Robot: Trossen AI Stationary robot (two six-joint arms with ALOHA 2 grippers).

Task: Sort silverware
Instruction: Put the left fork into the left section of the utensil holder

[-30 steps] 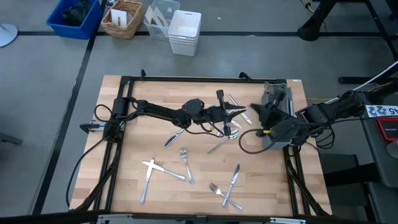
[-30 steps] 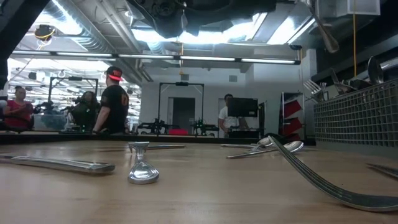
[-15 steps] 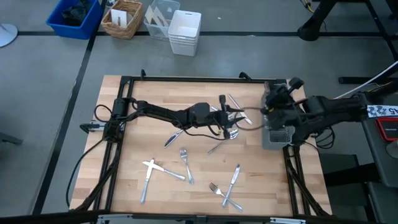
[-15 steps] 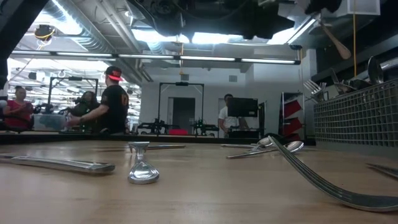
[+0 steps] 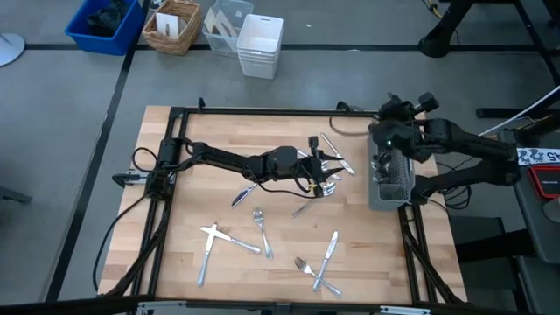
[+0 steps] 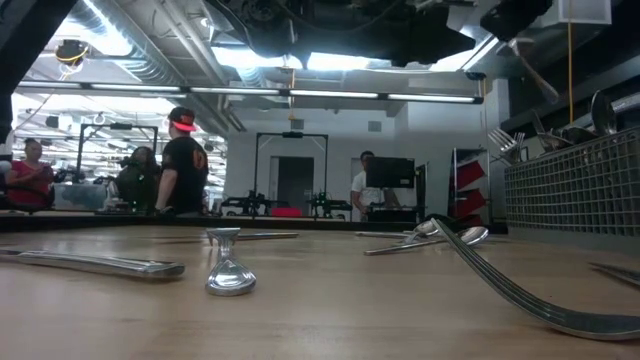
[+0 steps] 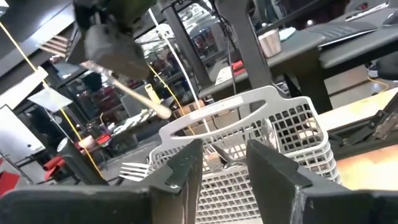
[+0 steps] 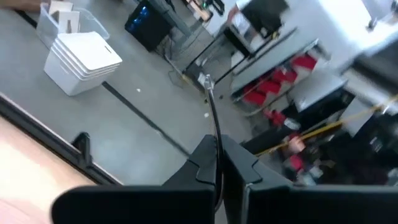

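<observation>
The silverware lies scattered over the wooden table: forks [image 5: 260, 229], a knife [image 5: 207, 249], a crossed pair [image 5: 319, 267] and a cluster [image 5: 325, 182] at the middle. My left gripper [image 7: 224, 168] hangs open over that cluster [image 5: 324, 164] with nothing between its fingers, facing the mesh caddy [image 7: 249, 143]. The caddy [image 5: 390, 175] stands at the table's right edge with forks and spoons upright in it [image 6: 505, 140]. My right gripper [image 8: 217, 152] hovers above the caddy's far end [image 5: 381, 136], shut on one slim piece of silverware [image 7: 137, 96]. My right gripper pinches the slim piece between its two fingers partway along, with some sticking out on both sides. One part sticks out beyond the fingertips to a small rounded end [image 8: 205, 81]. In the low view the piece [image 6: 540, 78] slants downward, lifted clear above the caddy. Which kind of piece it is cannot be told.
A black frame [image 5: 262, 111] rims the table. Beyond the far edge stand a white bin [image 5: 259, 44], a clear box [image 5: 223, 24], a basket [image 5: 172, 26] and a blue bin [image 5: 105, 22]. People stand in the room behind [image 6: 185, 160].
My right gripper has swung from beside the caddy's near half toward the table's far edge, turning as it went, and carries the piece of silverware lifted above the caddy's far end. My left gripper has stayed over the middle cluster.
</observation>
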